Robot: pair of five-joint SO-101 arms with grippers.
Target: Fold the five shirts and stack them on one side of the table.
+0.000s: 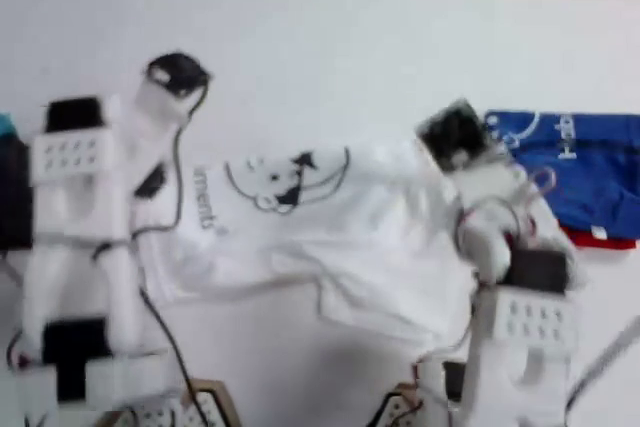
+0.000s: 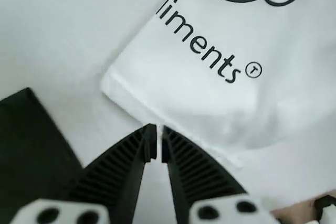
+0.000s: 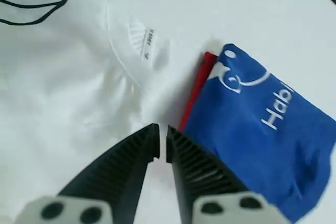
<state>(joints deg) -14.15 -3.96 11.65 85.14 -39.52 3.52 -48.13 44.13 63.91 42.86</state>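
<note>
Pointing at the white shirt's [image 2: 236,77] hem corner, the left hand [image 2: 156,142] is clenched, empty. The shirt sprawls mid-worktop [image 1: 300,37] (bare white beyond). The right hand [image 3: 161,142] is clenched near its collar [image 3: 123,61]. A folded blue shirt [image 3: 262,129] tops a red shirt [image 3: 197,90] at the right edge.

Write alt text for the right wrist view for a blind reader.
A white shirt lies spread on the white table, its neck label showing, beside a folded blue shirt stacked on a red one. The black jaws, shut and empty, hang above the white shirt's edge near that stack.
</note>
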